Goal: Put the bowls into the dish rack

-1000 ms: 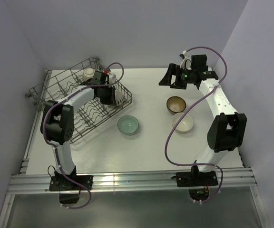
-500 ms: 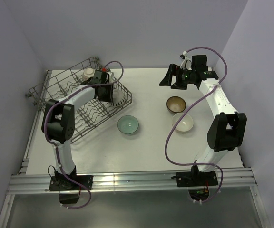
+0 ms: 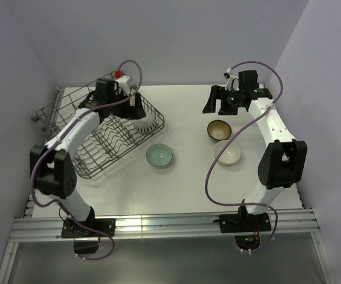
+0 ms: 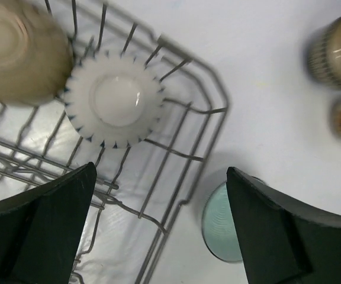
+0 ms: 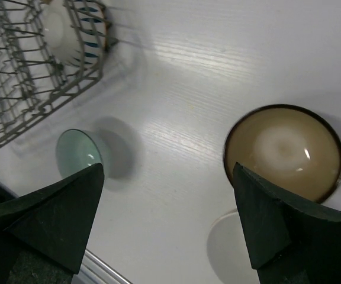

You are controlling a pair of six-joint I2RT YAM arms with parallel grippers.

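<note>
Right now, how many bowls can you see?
5. In the dish rack: white ribbed bowl, beige bowl. On the table: teal bowl, brown bowl, cream bowl. More may be hidden.

Top view overhead from behind; wrist views angled down, sharing green bowl [image 5: 79, 152].

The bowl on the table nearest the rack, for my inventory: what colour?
Pale green bowl, clearest in the top external view.
</note>
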